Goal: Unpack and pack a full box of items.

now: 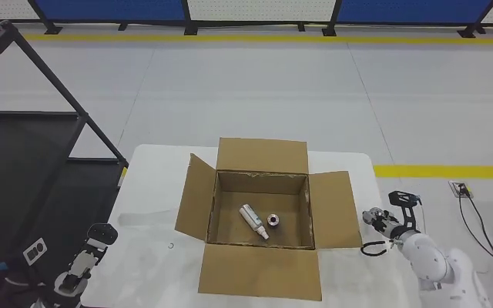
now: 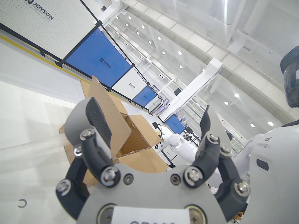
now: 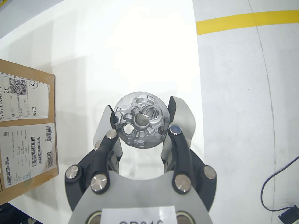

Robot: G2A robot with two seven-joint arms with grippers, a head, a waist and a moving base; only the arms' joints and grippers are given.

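box (image 1: pixel 262 271) brown | table (image 1: pixel 146 231) white | geared disc (image 3: pixel 141 120) grey | bottle (image 1: pixel 252 218) white | floor stripe (image 3: pixel 245 20) yellow

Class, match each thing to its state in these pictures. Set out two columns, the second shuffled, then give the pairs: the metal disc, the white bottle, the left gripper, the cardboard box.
Column one
1. metal disc
2. white bottle
3. left gripper
4. cardboard box

Column two
A. lying inside the box
B. open, holding nothing
C. clamped in the right gripper
D. on the table, flaps spread open

Pairs: 1-C, 2-A, 3-B, 4-D.
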